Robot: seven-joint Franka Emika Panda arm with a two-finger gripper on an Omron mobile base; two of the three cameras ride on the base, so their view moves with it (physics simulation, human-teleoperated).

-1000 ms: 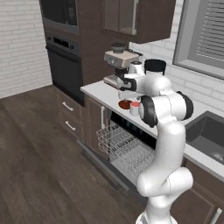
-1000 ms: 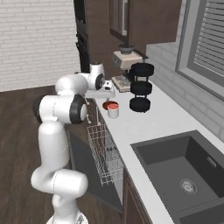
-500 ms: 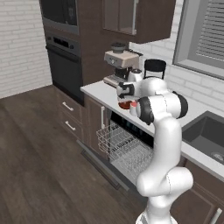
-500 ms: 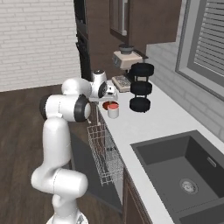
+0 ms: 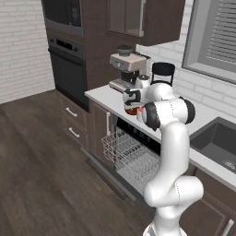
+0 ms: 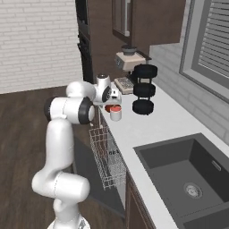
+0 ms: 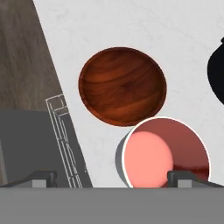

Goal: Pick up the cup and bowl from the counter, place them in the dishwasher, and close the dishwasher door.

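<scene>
The dark red-brown bowl (image 7: 122,85) sits on the pale counter (image 7: 131,26), and the white cup (image 7: 166,153) with its salmon inside stands right beside it. My gripper (image 7: 113,179) hovers open above both, the cup below its right fingertip. From the right base view the cup (image 6: 116,112) and bowl (image 6: 109,108) sit near the counter edge under the gripper (image 6: 113,96). In the left base view the bowl (image 5: 131,110) peeks out below the hand (image 5: 131,97). The dishwasher door (image 6: 84,166) hangs open, with the white wire rack (image 5: 129,154) pulled out.
A black three-tier stand (image 6: 144,89) stands just behind the cup and bowl. A coffee machine (image 5: 126,69) sits at the counter's far end, and the dark sink (image 6: 188,165) lies nearer the base. The wall oven (image 5: 69,69) is to the left.
The hand has come down and slightly forward over the cup and bowl. The jaws have stayed open; cup and bowl have not moved.
</scene>
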